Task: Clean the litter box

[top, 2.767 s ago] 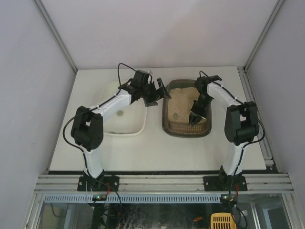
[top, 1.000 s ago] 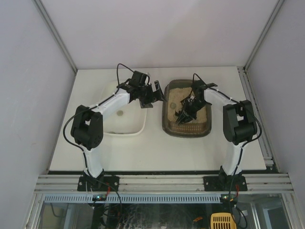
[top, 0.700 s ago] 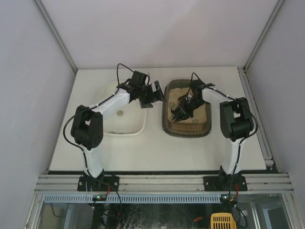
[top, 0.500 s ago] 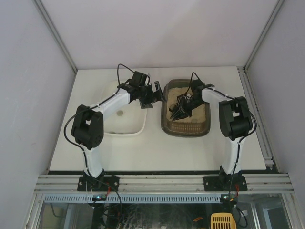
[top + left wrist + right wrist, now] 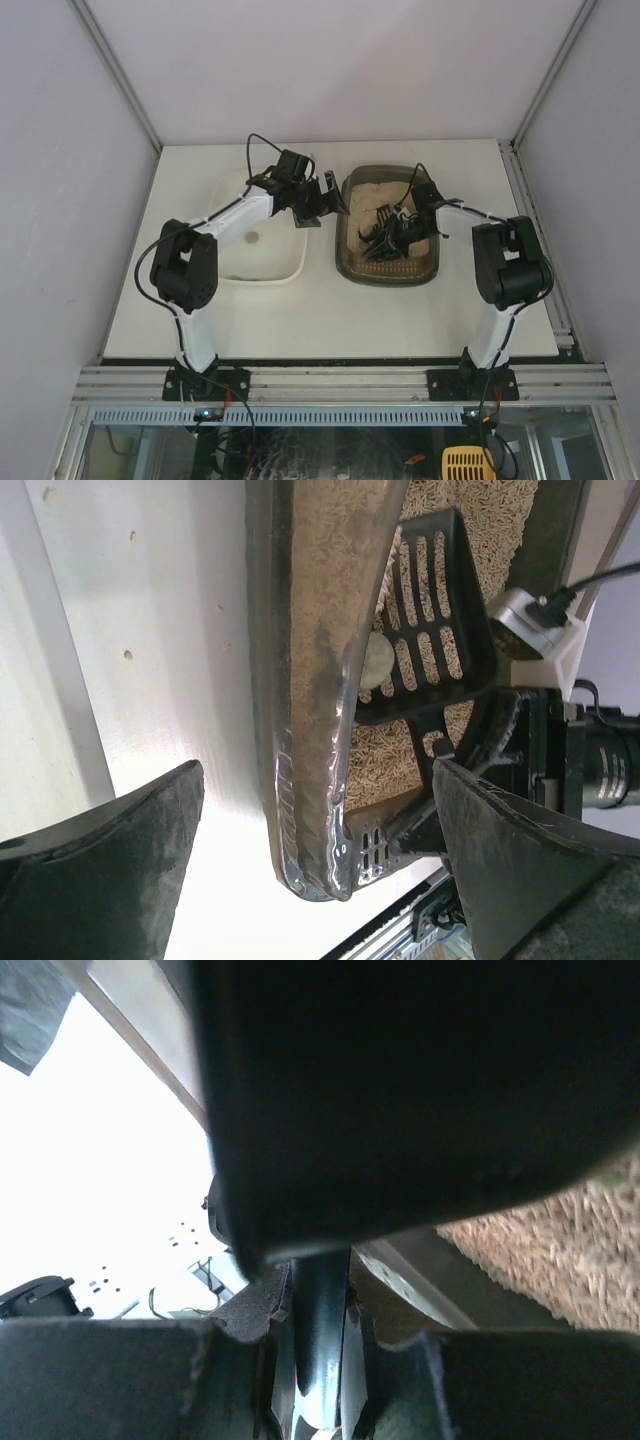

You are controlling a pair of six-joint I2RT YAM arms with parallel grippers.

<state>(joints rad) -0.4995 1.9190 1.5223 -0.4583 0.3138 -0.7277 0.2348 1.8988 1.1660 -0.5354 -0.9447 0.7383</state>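
Left wrist view: my left hand hangs released at the left rim of the litter box, near the middle of the desk. My right hand grasps the scoop. I judge the box stiff and litter-heavy, best held by its raised rim.

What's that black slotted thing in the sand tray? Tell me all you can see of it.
A black plastic scoop with rows of long slots, tilted inside the litter box over the beige litter. A pale round lump lies at its edge by the box's wall. Its handle runs back into the right gripper, which is shut on it.
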